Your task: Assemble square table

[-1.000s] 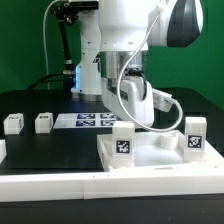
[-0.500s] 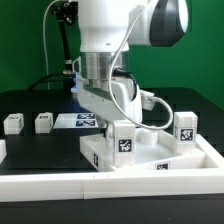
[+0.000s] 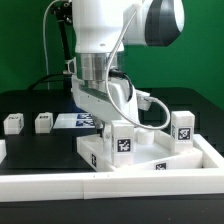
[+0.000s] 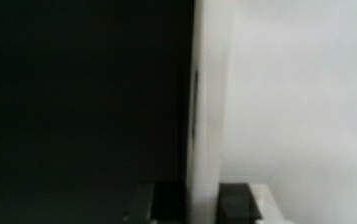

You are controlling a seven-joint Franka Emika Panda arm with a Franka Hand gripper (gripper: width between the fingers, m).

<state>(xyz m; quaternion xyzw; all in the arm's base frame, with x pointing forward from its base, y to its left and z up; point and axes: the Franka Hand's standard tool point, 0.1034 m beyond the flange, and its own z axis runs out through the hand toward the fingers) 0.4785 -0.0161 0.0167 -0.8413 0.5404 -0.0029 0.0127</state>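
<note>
The gripper (image 4: 203,200), clamped on the tabletop (image 3: 150,158) rim, has turned it, likely presenting a free corner for a loose leg (image 3: 43,122).

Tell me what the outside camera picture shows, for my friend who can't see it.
A big white robot arm bends down over a white square plastic tabletop slab with two short white tagged legs standing upright on it. Two more loose white blocky legs sit on the black table at the exterior view's left, beside the flat white marker board.
</note>
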